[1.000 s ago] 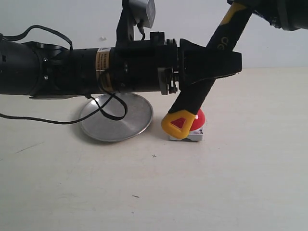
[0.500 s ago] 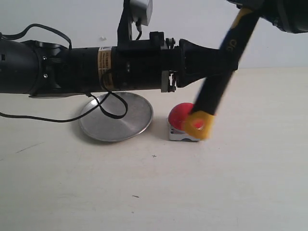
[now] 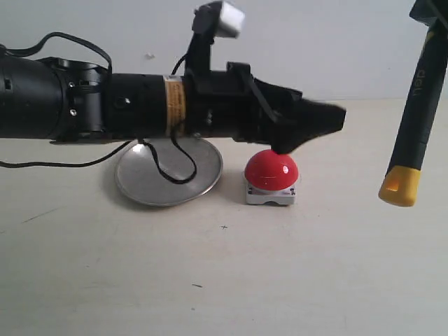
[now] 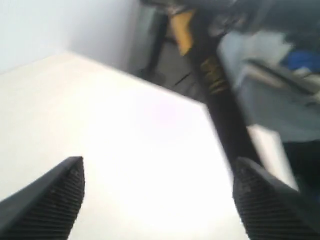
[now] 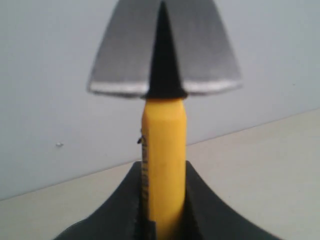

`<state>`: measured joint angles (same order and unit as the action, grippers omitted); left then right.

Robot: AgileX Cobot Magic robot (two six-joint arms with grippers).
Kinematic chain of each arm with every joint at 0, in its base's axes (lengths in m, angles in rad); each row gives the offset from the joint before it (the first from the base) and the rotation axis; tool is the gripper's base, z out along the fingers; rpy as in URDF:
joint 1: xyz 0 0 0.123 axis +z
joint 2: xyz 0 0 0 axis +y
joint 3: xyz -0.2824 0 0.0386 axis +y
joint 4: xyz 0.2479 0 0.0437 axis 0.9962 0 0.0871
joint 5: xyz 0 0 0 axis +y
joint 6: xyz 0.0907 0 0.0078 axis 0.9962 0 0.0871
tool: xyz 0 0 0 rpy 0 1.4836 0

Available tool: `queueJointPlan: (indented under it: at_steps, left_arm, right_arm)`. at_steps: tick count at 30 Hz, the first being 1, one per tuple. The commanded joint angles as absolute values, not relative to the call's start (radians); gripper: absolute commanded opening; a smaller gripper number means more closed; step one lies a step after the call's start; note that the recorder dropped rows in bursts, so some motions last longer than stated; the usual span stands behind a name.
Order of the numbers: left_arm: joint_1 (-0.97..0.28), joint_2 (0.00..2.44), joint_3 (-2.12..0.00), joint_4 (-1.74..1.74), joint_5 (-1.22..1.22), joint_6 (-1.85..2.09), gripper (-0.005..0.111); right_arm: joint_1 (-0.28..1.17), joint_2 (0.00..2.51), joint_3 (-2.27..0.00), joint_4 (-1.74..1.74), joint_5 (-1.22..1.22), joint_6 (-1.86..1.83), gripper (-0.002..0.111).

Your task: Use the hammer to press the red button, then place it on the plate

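Left gripper: jaws apart, nothing between them; it hangs high above the table, its arm stretched level across in front of the plate.
Right gripper: clamped on the yellow neck of the hammer, right under the steel head.
Hammer: off to the right, held high and nearly upright; head out of the exterior view, looped yellow end lowest, clear of the table, well apart from the button.
Button: on its grey base, just beside the plate's rim; nothing touching it that I can see.
Stage: I judge the press is yet to come, since the hammer sits out wide.
Risk one: the left gripper sits high above the table; if I bring the hammer in, the handle could strike those open fingers before it reaches the red.
Risk two: I'm gripping near the head, so the long handle may swing wide; an off-centre touch on that glossy dome could skid off.
Risk three: a sideways shove might slide the base into the plate.
Risk four: crossing to the plate afterwards, the left arm blocks my path.
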<state>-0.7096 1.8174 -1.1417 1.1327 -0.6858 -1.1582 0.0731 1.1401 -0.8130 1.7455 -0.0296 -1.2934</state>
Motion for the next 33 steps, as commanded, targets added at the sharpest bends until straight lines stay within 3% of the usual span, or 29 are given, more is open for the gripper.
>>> queueJointPlan:
  at_steps: [1,5,12,33]
  left_arm:
    - [-0.868,1.810,-1.161,0.925,-0.222,-0.740,0.078]
    - [-0.983,1.810,-1.225,0.671,-0.191,-0.444,0.078]
    - [-1.084,1.818,-1.349,0.639,-0.115,-0.430,0.078]
    - [-1.095,2.018,-1.663,0.650,0.101,-0.269,0.078]
  right_arm:
    - [0.070,1.131,-0.825,1.744,-0.060,-1.285,0.000]
    - [0.070,1.131,-0.825,1.744,-0.093,-1.304,0.000]
    - [0.070,1.131,-0.825,1.744,-0.143,-1.333,0.000]
    - [0.070,1.120,-0.884,1.744,-0.032,-1.337,0.000]
